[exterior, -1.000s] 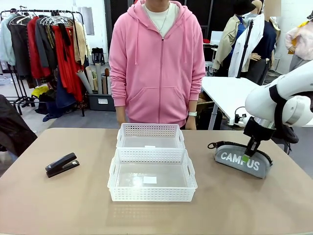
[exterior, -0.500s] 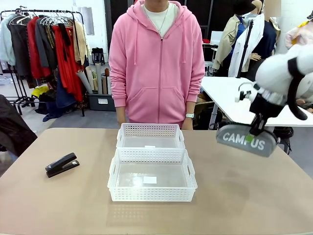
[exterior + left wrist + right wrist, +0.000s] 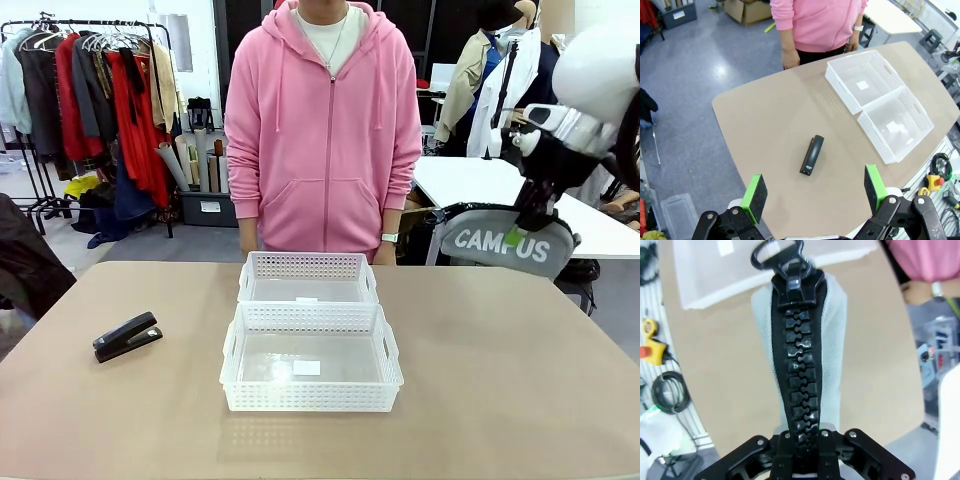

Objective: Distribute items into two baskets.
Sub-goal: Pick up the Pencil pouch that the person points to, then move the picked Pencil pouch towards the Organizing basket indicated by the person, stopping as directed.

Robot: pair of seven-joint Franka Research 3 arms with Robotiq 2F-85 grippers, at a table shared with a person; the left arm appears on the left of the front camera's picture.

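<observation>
Two white rectangular plastic baskets with lattice sides are noted in the front view: the near basket (image 3: 311, 396) and, touching its far rim, the far basket (image 3: 306, 264). Each holds only a small white label. The right gripper (image 3: 518, 238) is clenched on the grey fabric zip pouch lettered "CAMPUS" (image 3: 490, 243), which hangs in the air well right of the near basket, clear of the tan table (image 3: 480, 400). The small black stapler (image 3: 127, 336) lies on the table well left of the near basket, untouched. A person in a pink hoodie (image 3: 320, 130) stands beyond the far basket.

Left wrist view: the left gripper (image 3: 814, 187) stands released, green pads wide apart, high above the stapler.

Right wrist view: the jaws pinch the pouch across its black zip, and the pouch hangs lengthwise away from the fingers.

Judgement: transfer of the pouch is in hand. Carry it across level, align its length with the basket's long side, lower it to the floor, then release. The black strap may snag a rim. Nothing stands between the pouch and the near basket
</observation>
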